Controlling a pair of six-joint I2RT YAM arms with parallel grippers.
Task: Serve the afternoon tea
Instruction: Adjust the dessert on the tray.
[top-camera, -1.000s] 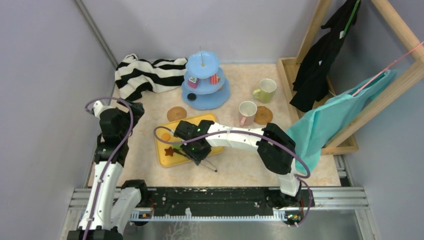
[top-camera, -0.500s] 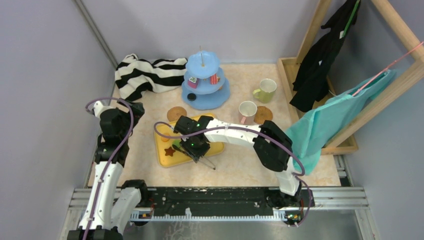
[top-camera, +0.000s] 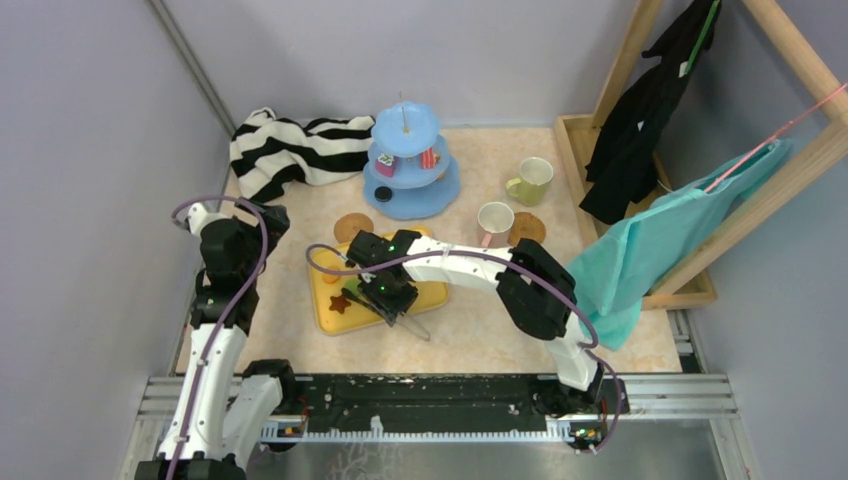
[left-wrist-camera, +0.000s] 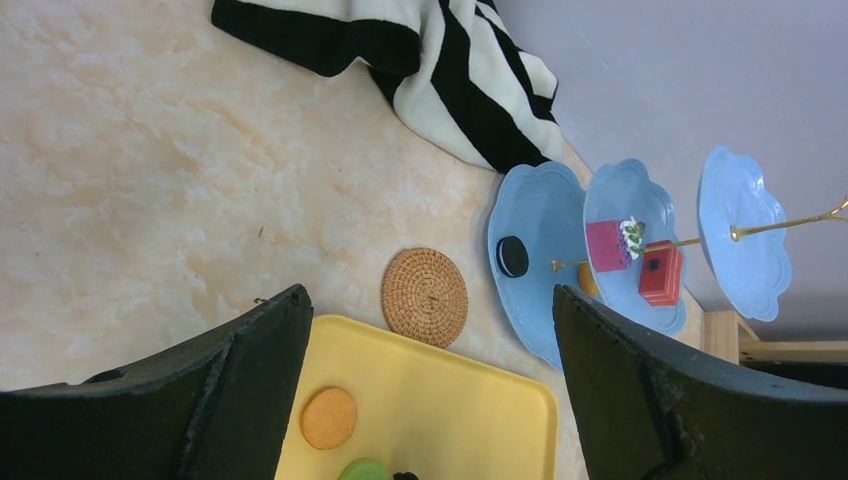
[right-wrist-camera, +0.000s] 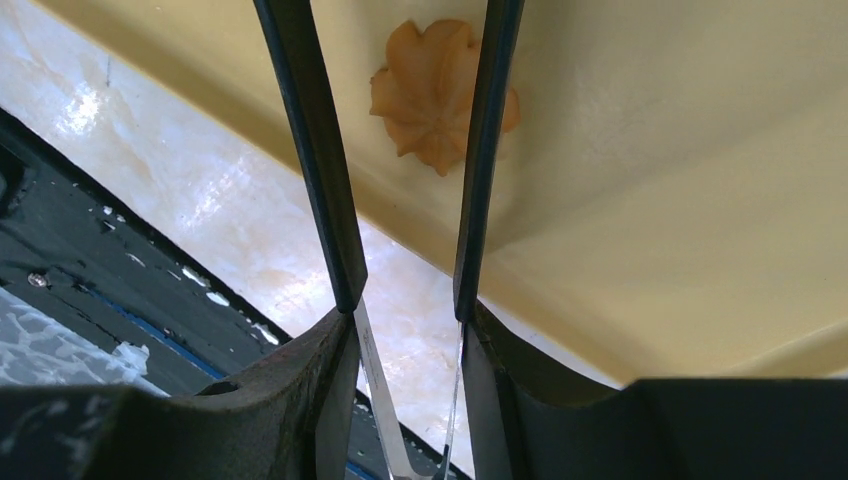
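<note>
Two thin arms (right-wrist-camera: 310, 150) of the tongs in the right gripper (right-wrist-camera: 388, 50) stand a little parted over a yellow tray (top-camera: 432, 293), one on either side of a tan flower-shaped cookie (right-wrist-camera: 437, 95) lying on it; whether they touch the cookie cannot be told. The tray sits left of centre on the tabletop (top-camera: 480, 335), toward the near edge; an orange round cookie (left-wrist-camera: 328, 417) also lies on it. The left gripper (left-wrist-camera: 430, 300) hangs near the left edge, spread wide and holding nothing. The light-blue three-tier stand (top-camera: 440, 190) stands at the middle of the far edge; a black cookie (left-wrist-camera: 512, 256) rests on its bottom tier, a pink cake piece (left-wrist-camera: 605, 245) and a red cake piece (left-wrist-camera: 662, 275) on the middle tier. One cork coaster (top-camera: 352, 226) lies between tray and stand; the second coaster (top-camera: 527, 230) lies just beside the pink-handled cup (top-camera: 493, 222), right of centre; the yellow-green cup (top-camera: 530, 180) stands farther back toward the right edge; a striped cloth (top-camera: 290, 150) is heaped in the far-left corner.
</note>
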